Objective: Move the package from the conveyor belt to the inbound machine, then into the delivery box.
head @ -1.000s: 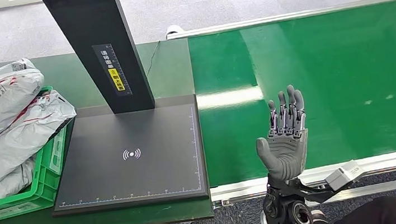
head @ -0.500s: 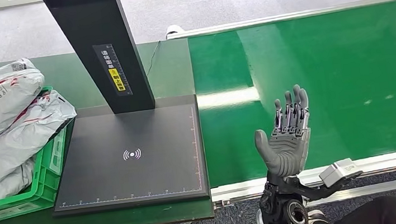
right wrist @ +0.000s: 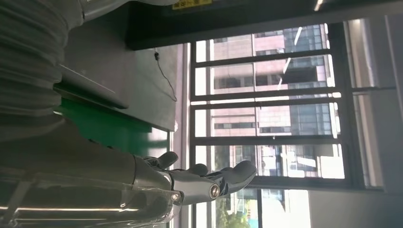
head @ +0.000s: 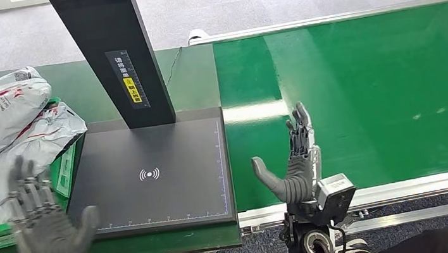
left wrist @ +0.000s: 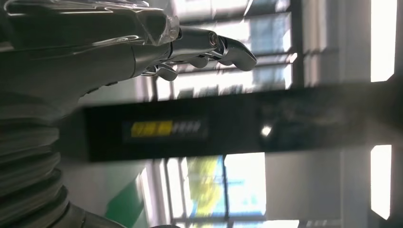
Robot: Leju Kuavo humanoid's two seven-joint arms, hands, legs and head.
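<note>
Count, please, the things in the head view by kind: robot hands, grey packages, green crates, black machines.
Robot hands: 2, left hand and right hand
Grey packages: 3 or so; they overlap
Green crate: 1
Black inbound machine: 1
Total: about 7

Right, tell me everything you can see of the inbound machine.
The inbound machine is a flat matte black platform with a white wireless symbol at its middle and fine ruler marks along its edges. A thick dark post rises from its rear, bearing a label with a yellow patch. It sits on the green table, between the green crate of grey packages and the conveyor belt. Nothing lies on it.
</note>
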